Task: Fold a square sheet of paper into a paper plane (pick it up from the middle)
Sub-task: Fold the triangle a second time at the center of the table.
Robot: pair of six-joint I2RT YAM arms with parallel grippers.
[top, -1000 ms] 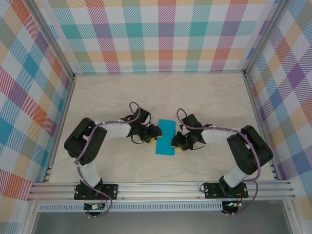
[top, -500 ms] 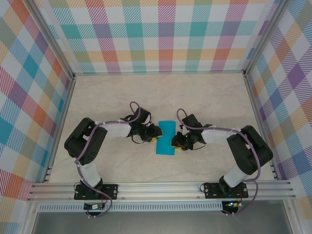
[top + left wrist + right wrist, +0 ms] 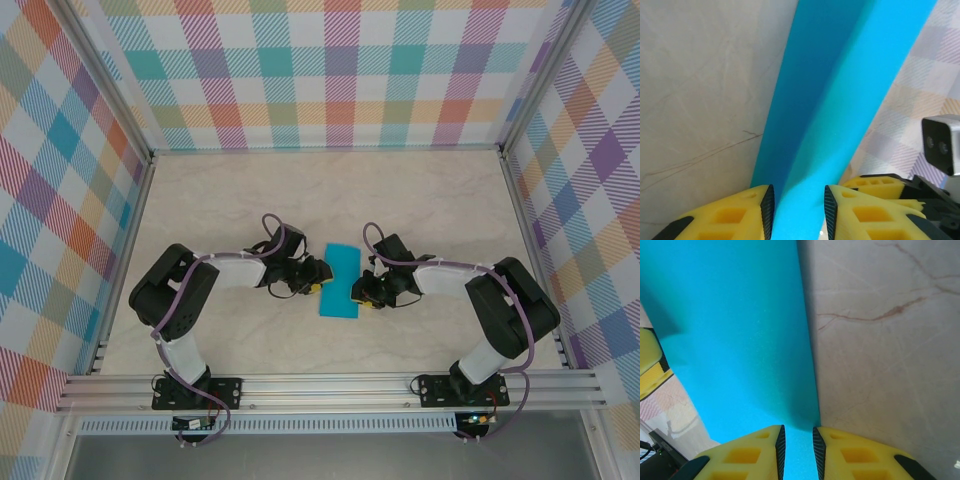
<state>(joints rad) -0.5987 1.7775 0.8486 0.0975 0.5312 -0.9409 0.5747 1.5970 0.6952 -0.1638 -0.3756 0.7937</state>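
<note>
—At mid-table, with the square sheet of paper (image 3: 340, 281) lying as a narrow rectangle, what could spoil the fold?

—Uneven pulling, I judge. The left gripper (image 3: 317, 285) meets its left long edge. The right gripper (image 3: 361, 298) meets its right long edge, nearer the arms' bases. A tug from both could tear such thin paper or skew the crease, and a weak hold could let an edge slip out.

—Are they holding it?

—In each wrist view the teal edge runs into the gap between the yellow fingers (image 3: 740, 455), a slim gap on the right and a wider one on the left. Whether either pair actually clamps, I cannot tell.

—And the sheet against the tools?

—It lies between them, meeting both, on the marble-patterned table (image 3: 430, 200). From the left wrist it shows a darker strip beside a lighter one; fold or shadow, I cannot say.
</note>
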